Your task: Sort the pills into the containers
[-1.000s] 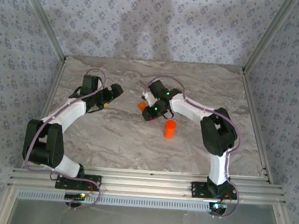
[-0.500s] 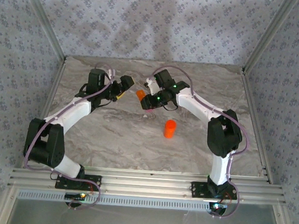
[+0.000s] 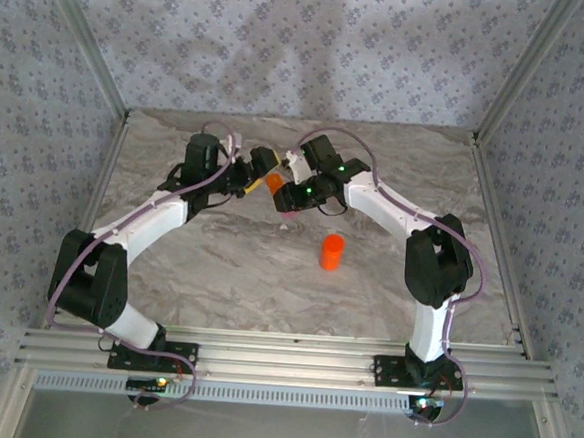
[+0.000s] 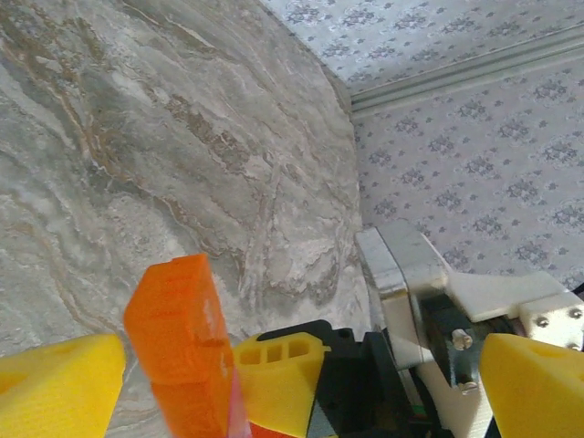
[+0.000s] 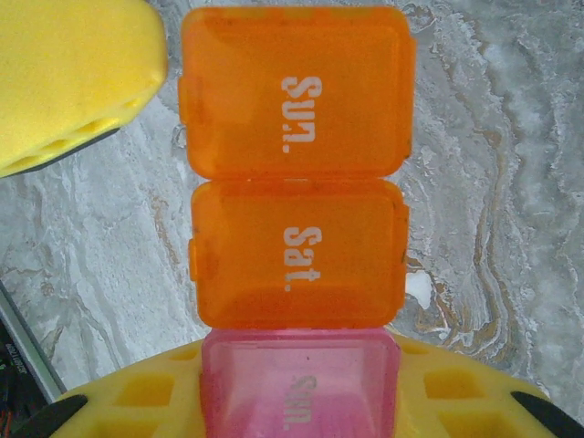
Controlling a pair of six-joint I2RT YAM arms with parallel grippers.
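A grey, marble-patterned bench (image 3: 218, 274) is filling the floor of the cell. Walls (image 3: 304, 49) papered in a small repeating print are closing it in on three sides, and an aluminium frame (image 3: 282, 364) is running along the near edge.

The containers (image 5: 297, 246) are being held up above the middle of the bench's far half, between the two arms. The right end effector (image 5: 297, 401) is clamping its yellow pads on the pink end. The orange end is pointing away from it. The left end effector (image 3: 263, 172) is standing fully spread, gripping nothing, with the orange end between its two yellow fingers.

One strip of containers is showing three panels in a row, two orange and one pink. The far orange panel may be an opened lid rather than a third compartment; I cannot tell which. One orange capped bottle (image 3: 331, 252) is standing upright nearer the arm bases, well apart from both end effectors.
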